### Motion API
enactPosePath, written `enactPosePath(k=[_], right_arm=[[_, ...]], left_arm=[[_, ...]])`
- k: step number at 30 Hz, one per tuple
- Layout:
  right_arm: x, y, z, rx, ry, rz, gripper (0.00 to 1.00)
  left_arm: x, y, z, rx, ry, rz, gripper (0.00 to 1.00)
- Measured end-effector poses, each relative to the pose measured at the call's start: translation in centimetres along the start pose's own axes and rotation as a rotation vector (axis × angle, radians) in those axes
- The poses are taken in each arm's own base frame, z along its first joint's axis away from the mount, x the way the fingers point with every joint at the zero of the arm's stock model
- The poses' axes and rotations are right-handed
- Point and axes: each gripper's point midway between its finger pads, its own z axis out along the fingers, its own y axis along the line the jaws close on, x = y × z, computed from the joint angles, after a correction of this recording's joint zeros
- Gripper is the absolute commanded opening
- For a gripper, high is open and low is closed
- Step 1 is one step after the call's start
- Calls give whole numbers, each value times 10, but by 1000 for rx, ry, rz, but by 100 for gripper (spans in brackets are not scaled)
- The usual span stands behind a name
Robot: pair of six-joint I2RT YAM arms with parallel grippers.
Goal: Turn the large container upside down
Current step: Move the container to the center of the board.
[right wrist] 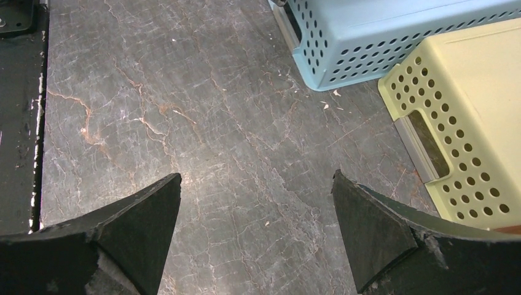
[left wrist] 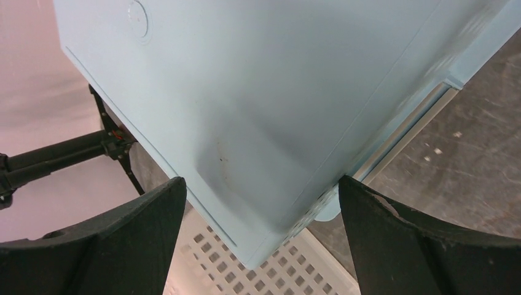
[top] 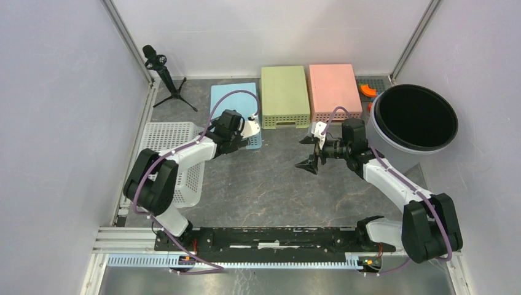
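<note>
The large container is a round grey tub with a black inside, standing at the far right with its mouth up. It shows only in the top view. My right gripper is open over bare table, well left of the tub, with nothing between its fingers. My left gripper is open too, hovering just above the near corner of a light blue basket, its fingers apart on either side of that corner.
Along the back lie a blue, a yellow-green and a pink basket, bottoms up. A white perforated basket sits left. A small black tripod stands at the back left, an orange item behind the tub.
</note>
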Motion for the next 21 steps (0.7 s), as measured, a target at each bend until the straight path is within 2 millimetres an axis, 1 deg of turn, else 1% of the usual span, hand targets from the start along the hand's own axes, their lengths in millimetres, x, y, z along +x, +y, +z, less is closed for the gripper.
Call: enactPosePath(k=[11, 21], right_arm=[[6, -2, 0, 3, 13, 9, 98], [16, -3, 2, -5, 31, 32, 98]], left_arm=[[-12, 26, 24, -98, 31, 61, 100], [-12, 48, 40, -188, 64, 73, 100]])
